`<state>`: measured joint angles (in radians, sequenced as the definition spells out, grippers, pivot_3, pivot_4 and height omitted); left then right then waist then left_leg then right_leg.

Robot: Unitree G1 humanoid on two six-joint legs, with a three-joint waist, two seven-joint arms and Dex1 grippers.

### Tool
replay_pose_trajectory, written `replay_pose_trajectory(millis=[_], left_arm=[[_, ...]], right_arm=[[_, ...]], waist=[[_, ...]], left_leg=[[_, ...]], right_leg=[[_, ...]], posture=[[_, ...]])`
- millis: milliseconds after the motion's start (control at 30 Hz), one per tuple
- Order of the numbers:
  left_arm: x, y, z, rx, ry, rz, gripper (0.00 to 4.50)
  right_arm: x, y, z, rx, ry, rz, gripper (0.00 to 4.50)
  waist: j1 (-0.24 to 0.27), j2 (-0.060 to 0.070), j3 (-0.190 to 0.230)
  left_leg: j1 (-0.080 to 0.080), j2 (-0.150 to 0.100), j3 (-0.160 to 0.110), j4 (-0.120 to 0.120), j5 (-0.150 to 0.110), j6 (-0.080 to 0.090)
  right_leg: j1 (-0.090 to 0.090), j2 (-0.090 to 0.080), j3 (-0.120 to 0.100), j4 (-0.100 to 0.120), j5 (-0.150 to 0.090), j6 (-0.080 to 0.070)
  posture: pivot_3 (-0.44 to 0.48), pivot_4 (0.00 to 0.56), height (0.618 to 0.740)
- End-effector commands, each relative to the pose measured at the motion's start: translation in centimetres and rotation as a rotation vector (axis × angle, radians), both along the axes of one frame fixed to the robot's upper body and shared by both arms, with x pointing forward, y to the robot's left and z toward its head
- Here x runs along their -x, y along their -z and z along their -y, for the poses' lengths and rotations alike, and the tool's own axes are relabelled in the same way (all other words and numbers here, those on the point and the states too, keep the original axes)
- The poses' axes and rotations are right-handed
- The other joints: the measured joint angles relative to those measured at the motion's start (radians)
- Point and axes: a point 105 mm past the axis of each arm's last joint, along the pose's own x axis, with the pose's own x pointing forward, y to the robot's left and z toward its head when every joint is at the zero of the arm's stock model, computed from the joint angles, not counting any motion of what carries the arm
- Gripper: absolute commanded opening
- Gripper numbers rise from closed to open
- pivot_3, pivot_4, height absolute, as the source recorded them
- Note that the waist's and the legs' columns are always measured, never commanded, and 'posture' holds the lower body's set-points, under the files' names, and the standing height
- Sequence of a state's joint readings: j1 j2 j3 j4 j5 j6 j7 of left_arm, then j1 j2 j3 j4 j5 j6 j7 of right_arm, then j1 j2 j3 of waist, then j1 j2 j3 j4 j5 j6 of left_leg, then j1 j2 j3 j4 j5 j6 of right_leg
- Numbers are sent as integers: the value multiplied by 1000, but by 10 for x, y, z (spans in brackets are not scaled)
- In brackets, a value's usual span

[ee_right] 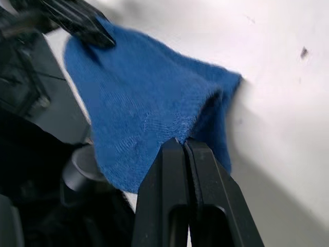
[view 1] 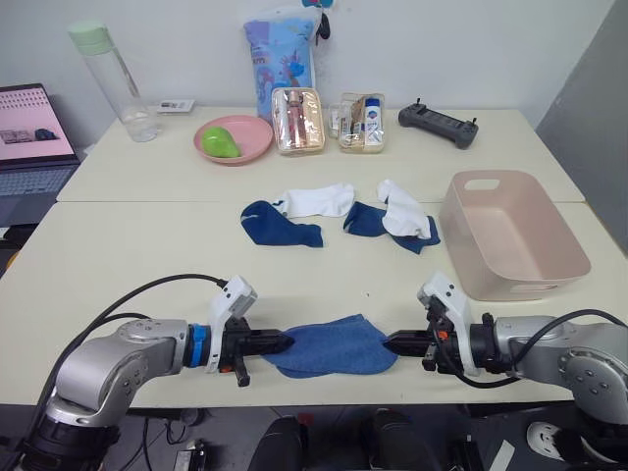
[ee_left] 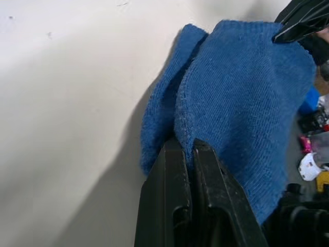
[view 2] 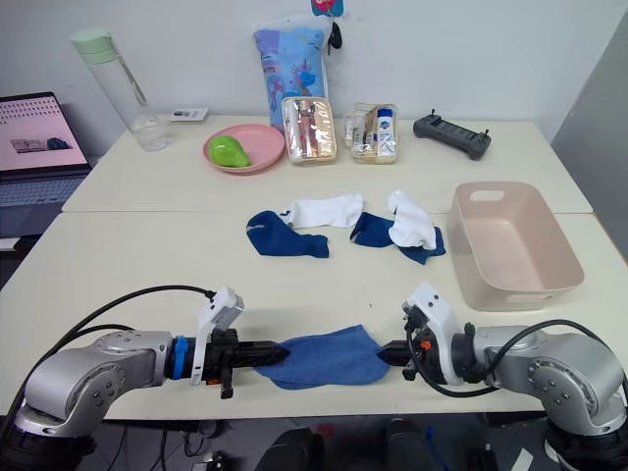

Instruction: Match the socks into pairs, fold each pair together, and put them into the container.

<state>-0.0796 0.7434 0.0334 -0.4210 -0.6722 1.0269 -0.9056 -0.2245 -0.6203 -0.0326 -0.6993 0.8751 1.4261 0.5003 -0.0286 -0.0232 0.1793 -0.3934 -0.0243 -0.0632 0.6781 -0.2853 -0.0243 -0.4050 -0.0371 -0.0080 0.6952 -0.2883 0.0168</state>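
Observation:
A pair of royal blue socks (view 1: 329,346) lies stacked at the table's front edge, stretched between my two grippers. My left gripper (view 1: 283,342) is shut on its left end, and my right gripper (view 1: 391,343) is shut on its right end. Both wrist views show the pinched blue knit (ee_left: 231,103) (ee_right: 149,113). Farther back in the middle lie a dark blue sock (view 1: 278,224), a white sock (view 1: 316,201), and another white sock (view 1: 402,213) lying across a blue one (view 1: 368,221). The pale pink container (view 1: 510,234) stands empty at the right.
Along the back stand a clear bottle (view 1: 116,80), a round pink bowl (view 1: 234,139) with a green object, two clear pouches (view 1: 297,121), a patterned bag (view 1: 282,49) and a black controller (view 1: 438,124). A laptop (view 1: 31,137) sits off the table's left.

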Motion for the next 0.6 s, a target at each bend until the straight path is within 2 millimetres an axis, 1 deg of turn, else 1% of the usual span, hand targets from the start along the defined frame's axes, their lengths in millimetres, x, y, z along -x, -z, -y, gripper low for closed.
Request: replay_pose_trajectory(millis=[33,167,267,367,600], left_arm=[[3,-2,4,4,10,38,13],[5,-5,5,23,4,48,13],[13,-13,7,60,20,52,13],[13,-16,6,73,-21,74,13],[14,-19,12,98,-89,93,13]], right_arm=[[-6,-5,-2,-7,3,70,0],[-8,-7,-2,-8,1,102,0],[-10,-12,-5,-15,-18,133,0],[-11,-13,-6,-12,-21,149,0],[-13,-11,-6,-1,-35,169,0]], waist=[[0,0,0],[1,0,0],[0,0,0],[0,0,0],[2,0,0]], left_leg=[[0,0,0,0,0,0],[0,0,-1,0,0,0],[0,0,0,0,0,0],[0,0,-1,0,0,0],[0,0,-1,0,0,0]], right_leg=[[0,0,0,0,0,0],[0,0,-1,0,0,0],[0,0,0,-1,0,0],[0,0,-1,-1,0,0],[0,0,-1,-1,0,0]], posture=[[0,150,733],[0,150,733],[0,150,733],[0,150,733],[0,150,733]])
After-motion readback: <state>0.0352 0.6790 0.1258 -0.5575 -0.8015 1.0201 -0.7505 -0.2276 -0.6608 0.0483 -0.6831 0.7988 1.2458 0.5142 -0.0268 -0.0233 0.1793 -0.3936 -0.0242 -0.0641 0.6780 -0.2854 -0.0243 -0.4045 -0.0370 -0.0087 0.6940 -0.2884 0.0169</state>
